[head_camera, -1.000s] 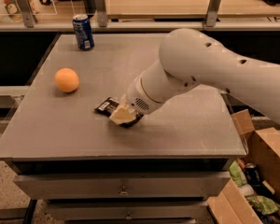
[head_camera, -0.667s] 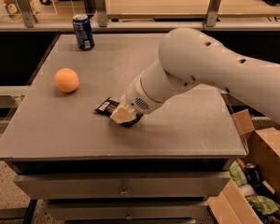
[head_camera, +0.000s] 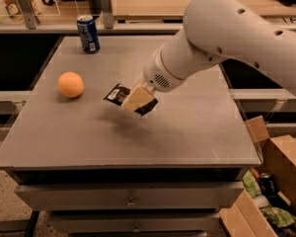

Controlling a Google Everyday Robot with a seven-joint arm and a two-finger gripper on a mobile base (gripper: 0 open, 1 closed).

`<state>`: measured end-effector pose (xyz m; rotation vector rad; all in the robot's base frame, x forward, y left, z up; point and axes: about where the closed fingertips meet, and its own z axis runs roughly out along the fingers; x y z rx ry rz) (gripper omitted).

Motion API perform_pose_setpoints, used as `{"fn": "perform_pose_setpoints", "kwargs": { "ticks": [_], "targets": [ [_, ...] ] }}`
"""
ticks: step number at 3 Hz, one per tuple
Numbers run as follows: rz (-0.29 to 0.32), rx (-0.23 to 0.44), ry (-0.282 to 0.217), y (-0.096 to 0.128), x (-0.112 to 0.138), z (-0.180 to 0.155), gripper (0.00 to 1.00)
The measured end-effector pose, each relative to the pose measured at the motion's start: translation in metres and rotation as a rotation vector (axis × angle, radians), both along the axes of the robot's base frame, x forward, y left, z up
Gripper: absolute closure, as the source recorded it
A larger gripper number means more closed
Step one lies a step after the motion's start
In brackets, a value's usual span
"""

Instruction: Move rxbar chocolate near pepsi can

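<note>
The rxbar chocolate (head_camera: pixel 117 94), a flat black wrapper, is held in my gripper (head_camera: pixel 138 100) a little above the middle of the grey table (head_camera: pixel 197 127); its shadow lies on the tabletop just below. The gripper's beige fingers (head_camera: pixel 134 98) are shut across the bar, and the bar's ends stick out on both sides. The pepsi can (head_camera: pixel 88 33), blue with a silver top, stands upright at the far left of the table, well away from the gripper.
A round orange fruit (head_camera: pixel 71 84) lies on the table's left side, nearer the camera than the can. An open cardboard box (head_camera: pixel 286 167) with clutter and a dark can (head_camera: pixel 266 183) stands on the floor at lower right. A rail runs behind the table.
The gripper has risen off the tabletop with the rxbar chocolate in it; before, the bar lay on the table under the fingers. The can and the orange have not moved.
</note>
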<state>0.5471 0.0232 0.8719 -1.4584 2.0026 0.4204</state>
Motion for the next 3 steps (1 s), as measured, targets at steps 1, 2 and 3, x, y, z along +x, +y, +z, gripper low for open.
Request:
{"fn": "perform_pose_setpoints", "kwargs": {
  "ticks": [1, 2, 3],
  "targets": [
    [0.007, -0.011, -0.071, -0.002, 0.036, 0.026, 1.00],
    [0.026, -0.002, -0.142, 0.015, 0.075, 0.041, 1.00],
    [0.041, 0.020, -0.181, 0.039, 0.114, 0.045, 1.00]
  ]
}}
